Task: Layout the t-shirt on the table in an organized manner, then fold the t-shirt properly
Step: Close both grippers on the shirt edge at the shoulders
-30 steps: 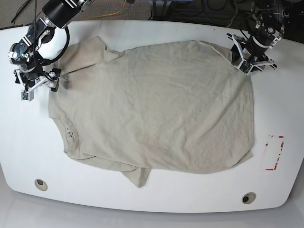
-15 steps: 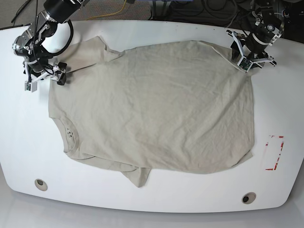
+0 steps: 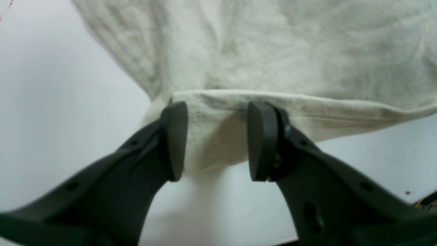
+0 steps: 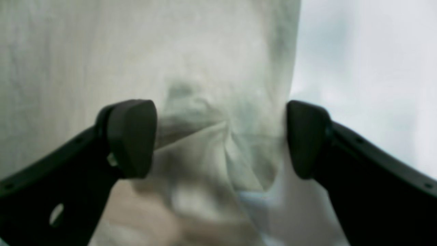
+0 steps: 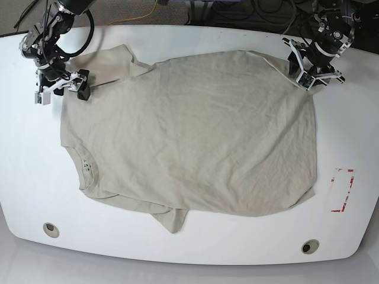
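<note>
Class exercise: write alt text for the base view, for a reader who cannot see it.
A wrinkled beige t-shirt lies spread across a white table, collar toward the view's left. The right gripper hangs open by the far sleeve, the left gripper open at the far hem corner.

One t-shirt (image 5: 189,133), one table (image 5: 349,124), two grommet holes (image 5: 51,229), one red tape rectangle (image 5: 342,190), two grippers (image 5: 317,74).

Bare table (image 5: 177,248) rings the t-shirt (image 5: 195,136) on all sides; 2 grommet holes (image 5: 51,229) near front edge, red tape outline (image 5: 342,189) probably flat.
</note>
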